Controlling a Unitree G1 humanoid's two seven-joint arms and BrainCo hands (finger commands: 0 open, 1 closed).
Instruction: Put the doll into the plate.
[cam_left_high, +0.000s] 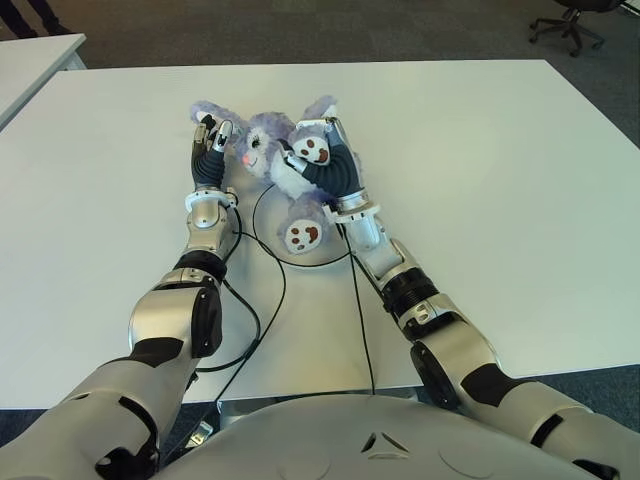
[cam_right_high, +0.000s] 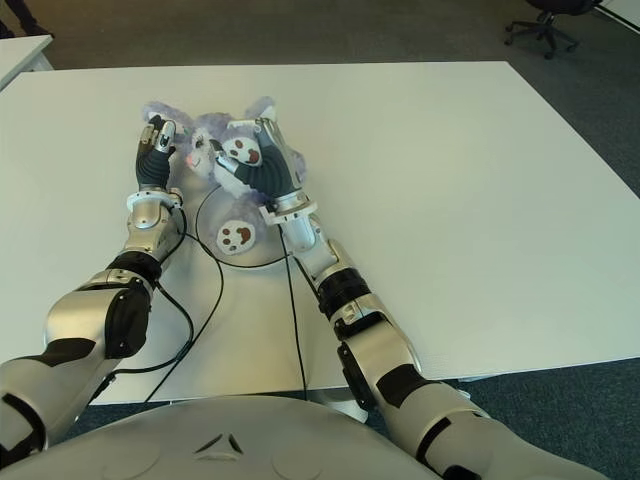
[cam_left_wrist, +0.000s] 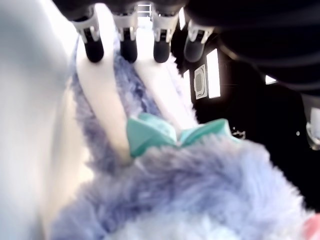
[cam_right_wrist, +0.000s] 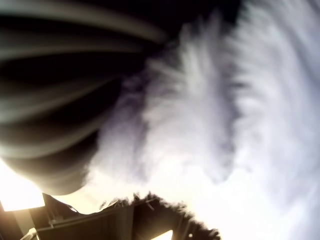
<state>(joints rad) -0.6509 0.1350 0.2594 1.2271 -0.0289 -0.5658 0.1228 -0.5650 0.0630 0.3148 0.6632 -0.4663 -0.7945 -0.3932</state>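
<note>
My right hand (cam_left_high: 318, 152) is clamped on the fluffy purple doll (cam_left_high: 275, 165), which lies half over the round clear plate (cam_left_high: 262, 222) on the white tabletop (cam_left_high: 480, 180). My left hand (cam_left_high: 211, 140) touches its ear, fingers (cam_left_wrist: 93, 46) straight. Only my left wrist view shows its teal bow (cam_left_wrist: 170, 134).

Both arms reach forward, left hand (cam_left_high: 210, 150) with fingers extended, right hand (cam_left_high: 325, 160) curled in a grasp.
</note>
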